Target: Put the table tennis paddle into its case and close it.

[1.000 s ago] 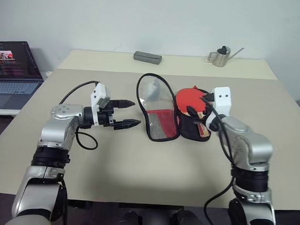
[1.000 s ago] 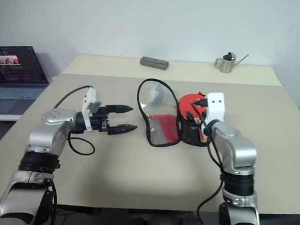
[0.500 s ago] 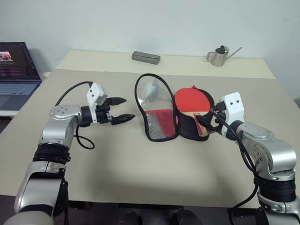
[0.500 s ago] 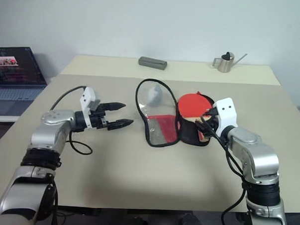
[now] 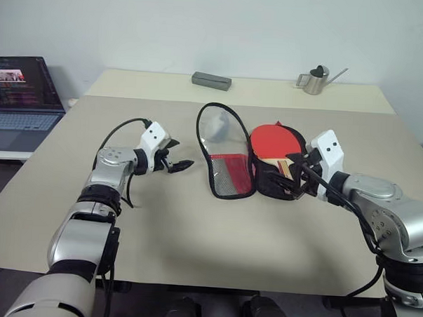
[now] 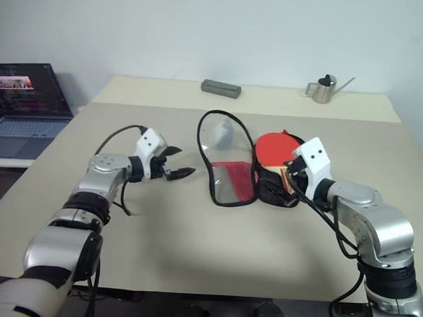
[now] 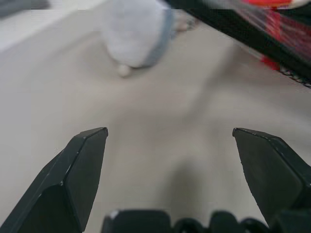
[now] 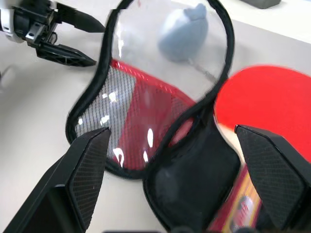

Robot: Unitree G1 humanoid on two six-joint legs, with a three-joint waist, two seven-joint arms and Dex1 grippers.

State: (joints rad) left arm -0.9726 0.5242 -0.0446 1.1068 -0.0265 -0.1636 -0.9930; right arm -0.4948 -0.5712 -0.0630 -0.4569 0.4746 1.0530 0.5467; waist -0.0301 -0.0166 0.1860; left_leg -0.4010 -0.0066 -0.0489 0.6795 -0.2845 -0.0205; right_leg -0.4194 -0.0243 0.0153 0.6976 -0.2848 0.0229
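Note:
The case (image 5: 224, 158) lies open mid-table, its flap with the clear window, red panel and mesh (image 8: 146, 116) folded out to the left of the black half (image 5: 268, 180). The table tennis paddle (image 5: 272, 141) rests on the black half, red blade at the far end, with its handle (image 5: 287, 169) along the right edge. My right gripper (image 5: 299, 178) is open right at the handle's near end, holding nothing. My left gripper (image 5: 180, 164) is open and empty, low over the table a short way left of the flap, pointing at it.
A pale blue rounded object (image 8: 185, 30) shows at the flap's clear window. A grey box (image 5: 211, 80) and a small metal watering can (image 5: 317, 79) stand on the far table. An open laptop (image 5: 19, 97) sits on a side surface at the left.
The left arm has stretched forward and sunk, bringing its gripper lower. The right hand has drawn back from above the paddle to the handle's near end and has turned. Both stayed open.

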